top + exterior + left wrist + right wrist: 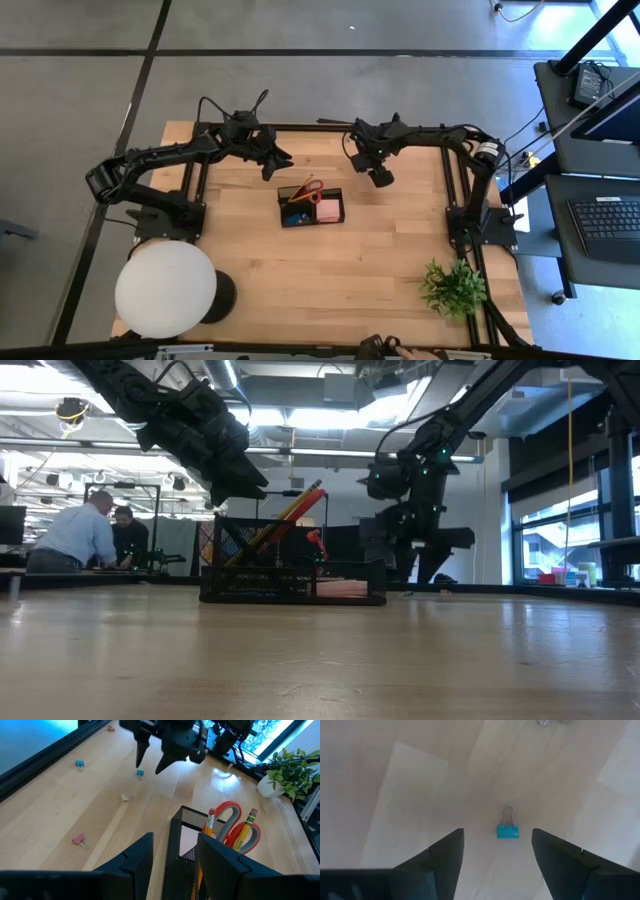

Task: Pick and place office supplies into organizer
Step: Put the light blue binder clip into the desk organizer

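Both tools released, organizer mid-surface.
Right tool spread over blue binder clip, bare wood around it; left tool spread by organizer rim, scissors, pencils, pink notes inside.

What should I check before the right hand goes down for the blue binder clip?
1. Right hand open: ok, fingers spread with nothing between them.
2. Blue binder clip lined up in the gap between the fingers: ok, lying flat on the table, wire handle pointing away.
3. Space around the clip: ok, only bare wood beside it.
4. Left hand out of the way: ok, open and empty above the organizer.
5. Room in the organizer: cannot tell; scissors, pencils and pink sticky notes already sit inside.
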